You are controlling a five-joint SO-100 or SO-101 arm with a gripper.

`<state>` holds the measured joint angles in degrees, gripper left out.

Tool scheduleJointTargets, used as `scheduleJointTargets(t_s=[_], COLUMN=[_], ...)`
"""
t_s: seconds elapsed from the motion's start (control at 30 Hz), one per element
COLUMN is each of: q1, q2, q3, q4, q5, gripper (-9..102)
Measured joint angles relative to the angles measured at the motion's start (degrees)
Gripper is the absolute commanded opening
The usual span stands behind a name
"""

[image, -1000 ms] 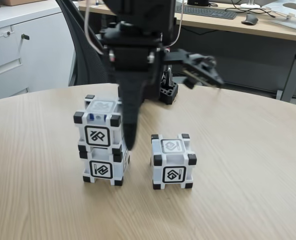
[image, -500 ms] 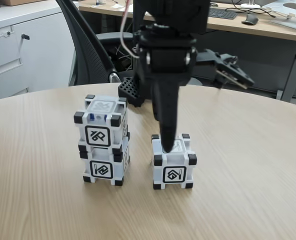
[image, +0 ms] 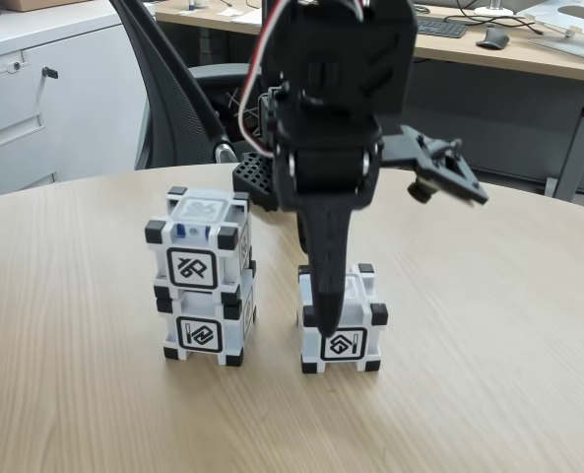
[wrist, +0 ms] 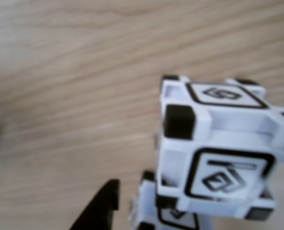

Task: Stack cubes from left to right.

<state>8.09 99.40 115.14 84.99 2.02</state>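
In the fixed view two cubes stand stacked at the left, the upper cube [image: 199,244] resting on the lower cube [image: 206,331]. A third cube [image: 347,333] stands alone on the table to their right. My gripper [image: 401,262] hangs over this single cube and is open wide. One black finger [image: 322,296] reaches down against the cube's front left side, and the other jaw is mostly hidden behind it. In the wrist view a blurred cube [wrist: 221,143] sits close at the right, with a black fingertip [wrist: 104,207] left of it.
The round wooden table [image: 488,335] has bare room to the right and in front of the cubes. A black office chair [image: 173,89] stands behind the table. White cabinets [image: 35,89] are at the back left and a desk [image: 508,49] at the back right.
My gripper has swung right from beside the stack to the single cube, then dropped lower so its finger reaches down the cube's side. The jaws stayed open. The cubes have not moved.
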Motion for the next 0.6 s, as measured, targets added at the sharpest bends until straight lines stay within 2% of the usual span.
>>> scheduleJointTargets(t_s=[0.37, 0.6], q1=[0.0, 0.0], q2=[-5.3, -6.2], q3=[0.0, -0.1], q4=[-0.3, -1.0], q5=[0.7, 1.7], gripper=[42, 35])
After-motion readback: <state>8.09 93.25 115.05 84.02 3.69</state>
